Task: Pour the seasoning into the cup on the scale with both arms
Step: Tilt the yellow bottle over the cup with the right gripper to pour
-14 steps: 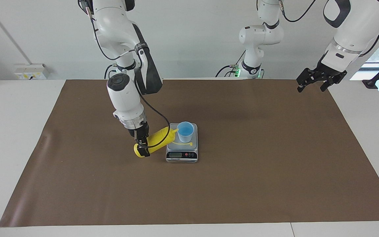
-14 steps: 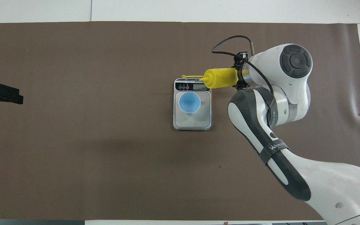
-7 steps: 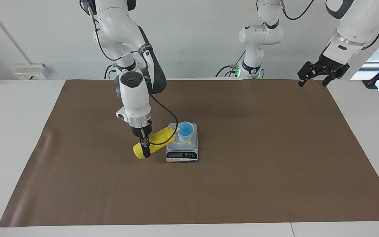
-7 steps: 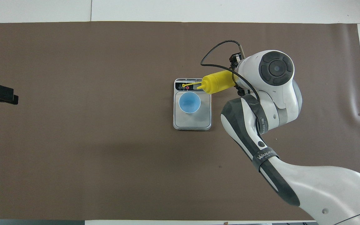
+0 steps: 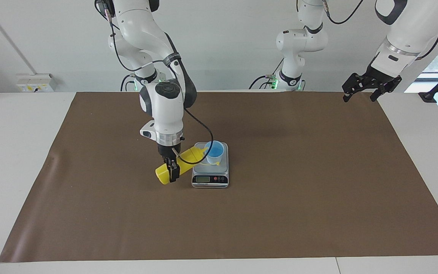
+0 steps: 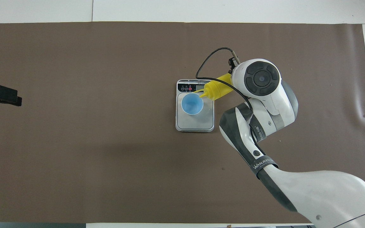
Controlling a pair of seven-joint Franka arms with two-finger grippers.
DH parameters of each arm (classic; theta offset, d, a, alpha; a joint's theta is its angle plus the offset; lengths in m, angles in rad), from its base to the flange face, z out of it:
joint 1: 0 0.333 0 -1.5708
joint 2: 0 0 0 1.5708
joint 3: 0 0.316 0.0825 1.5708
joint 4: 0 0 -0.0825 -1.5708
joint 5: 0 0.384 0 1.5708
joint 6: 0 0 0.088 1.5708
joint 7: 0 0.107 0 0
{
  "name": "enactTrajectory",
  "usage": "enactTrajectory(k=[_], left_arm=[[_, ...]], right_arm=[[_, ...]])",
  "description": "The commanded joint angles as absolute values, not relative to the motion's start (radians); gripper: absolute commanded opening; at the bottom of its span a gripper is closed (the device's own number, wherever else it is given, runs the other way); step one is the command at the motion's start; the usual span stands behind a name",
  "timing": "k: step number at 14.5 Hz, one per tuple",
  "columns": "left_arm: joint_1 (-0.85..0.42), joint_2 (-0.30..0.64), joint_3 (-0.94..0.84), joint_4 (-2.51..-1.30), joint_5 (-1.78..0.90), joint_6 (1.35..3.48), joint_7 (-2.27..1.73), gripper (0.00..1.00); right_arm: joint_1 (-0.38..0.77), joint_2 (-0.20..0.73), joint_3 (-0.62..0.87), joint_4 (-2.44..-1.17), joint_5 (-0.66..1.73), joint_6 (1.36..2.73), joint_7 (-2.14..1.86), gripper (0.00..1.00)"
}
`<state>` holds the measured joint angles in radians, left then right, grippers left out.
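**Mara:** Since a second ago the right arm has swung the squeeze bottle (image 5: 179, 164) round, so its cone nozzle, which pointed over the scale's display end, now sits right at the rim of the blue cup (image 5: 215, 152).

**Jon:** And the grip?

**Mara:** Right gripper (image 5: 172, 172) is clamped on the bottle's lower body, near its base. The bottle lies almost level, base out on the gripper's side away from the scale, nozzle reaching forward from the gripper toward the cup. The left gripper (image 5: 367, 87) hangs with its fingers spread and nothing in it, well apart, over the left arm's end of the brown mat (image 5: 318, 198); that arm waits.

**Jon:** How to pour well from there?

**Mara:** I'd get the tip over the cup's mouth before tipping it below level, then tilt slowly. The thin tethered cap (image 5: 216, 163) dangles under the nozzle in front of the cup, so it could snag the rim or nudge it.

**Jon:** Would the cup shift easily?

**Mara:** Likely. It looks like light, smooth, tapered plastic with no handle, standing on the smooth grey steel plate of the kitchen scale (image 5: 210, 176). The bottle looks like soft glossy plastic, so the clamp may already press on it. The worktop's mat is matt and flat.
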<state>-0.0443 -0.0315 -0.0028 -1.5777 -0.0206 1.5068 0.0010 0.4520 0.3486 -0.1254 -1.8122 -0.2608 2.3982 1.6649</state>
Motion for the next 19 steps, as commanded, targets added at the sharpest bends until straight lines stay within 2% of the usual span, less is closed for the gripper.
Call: enactTrajectory(k=[1, 10, 19], left_arm=[[-0.034, -0.035, -0.002, -1.578, -0.031, 1.486, 0.011, 1.00], [-0.031, -0.035, -0.002, -1.578, -0.029, 1.486, 0.012, 1.00], [-0.031, -0.035, -0.002, -1.578, -0.029, 1.486, 0.012, 1.00]], right_arm=[[0.443, 0.360, -0.124, -1.809, -0.330, 2.445, 1.641, 0.00], [0.445, 0.397, -0.124, -1.721, -0.445, 2.436, 1.634, 0.00], [0.495, 0.399, -0.126, -1.704, -0.479, 2.396, 1.638, 0.00]])
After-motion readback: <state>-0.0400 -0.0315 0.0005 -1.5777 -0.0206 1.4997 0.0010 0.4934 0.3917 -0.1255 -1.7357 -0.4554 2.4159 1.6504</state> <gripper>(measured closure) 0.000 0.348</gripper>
